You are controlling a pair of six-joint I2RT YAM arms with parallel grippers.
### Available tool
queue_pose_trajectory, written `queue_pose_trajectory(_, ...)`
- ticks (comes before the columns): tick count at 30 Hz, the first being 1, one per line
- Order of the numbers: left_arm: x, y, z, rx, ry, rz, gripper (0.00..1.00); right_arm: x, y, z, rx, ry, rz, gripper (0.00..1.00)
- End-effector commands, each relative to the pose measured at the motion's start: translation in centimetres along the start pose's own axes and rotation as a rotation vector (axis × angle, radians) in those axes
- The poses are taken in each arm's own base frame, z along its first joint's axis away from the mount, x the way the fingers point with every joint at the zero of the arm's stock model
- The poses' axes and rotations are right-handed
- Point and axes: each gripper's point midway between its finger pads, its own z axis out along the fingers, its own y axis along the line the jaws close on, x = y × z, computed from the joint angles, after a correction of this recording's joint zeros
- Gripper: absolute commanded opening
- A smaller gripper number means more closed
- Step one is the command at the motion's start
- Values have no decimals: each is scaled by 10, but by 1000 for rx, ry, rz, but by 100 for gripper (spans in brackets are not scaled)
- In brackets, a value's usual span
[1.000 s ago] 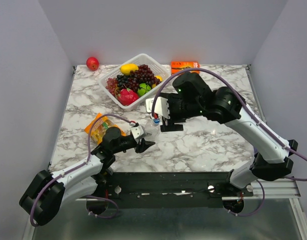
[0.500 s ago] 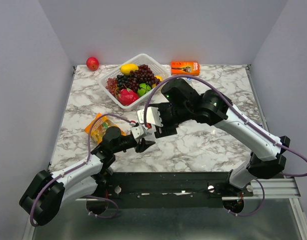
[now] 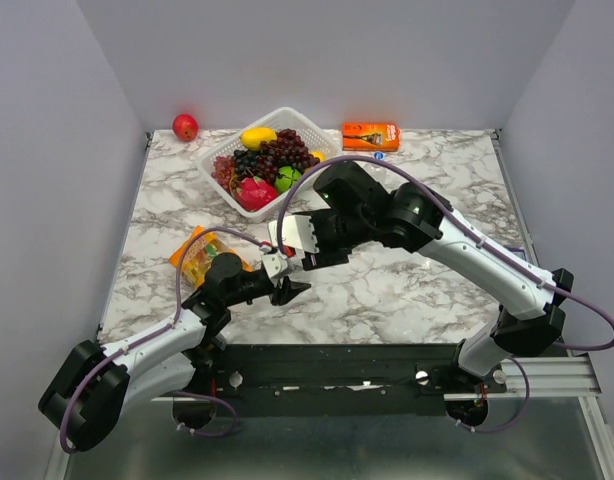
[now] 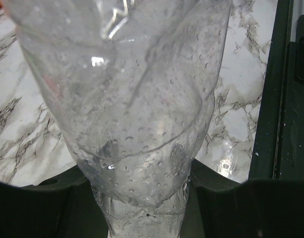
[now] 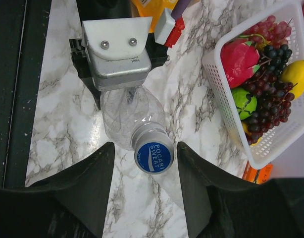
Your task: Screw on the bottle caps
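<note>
Front-centre on the table (image 3: 417, 290): my left gripper (image 4: 142, 201) clamps the bottle (image 5: 126, 111); my right gripper (image 5: 145, 148) straddles its blue cap (image 5: 153, 157), jaws apart, not touching. Judged step: capping. Next: pinch cap, twist.

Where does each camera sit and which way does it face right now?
Top external: high behind the robot, looking down at the table; left arm and right arm show.
Left wrist: faces the bottle gripped in the left tool.
Right wrist: looks down on the cap, the right tool either side.
Shared: both wrist views show the bottle.
</note>
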Motion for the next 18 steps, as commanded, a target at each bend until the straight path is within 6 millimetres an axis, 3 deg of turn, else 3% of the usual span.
queue_pose_trajectory(1,-11,-2,1,23,-30,36,0,4,-5,6,25,23,-11,58)
queue_pose_trajectory(9,-10,-4,1,37,-32,48,0,8,-4,5,45,30,-3,45)
queue_pose_trajectory(18,-16,3,-3,-11,-77,123,0,3,20,-1,-62,-4,74,42)
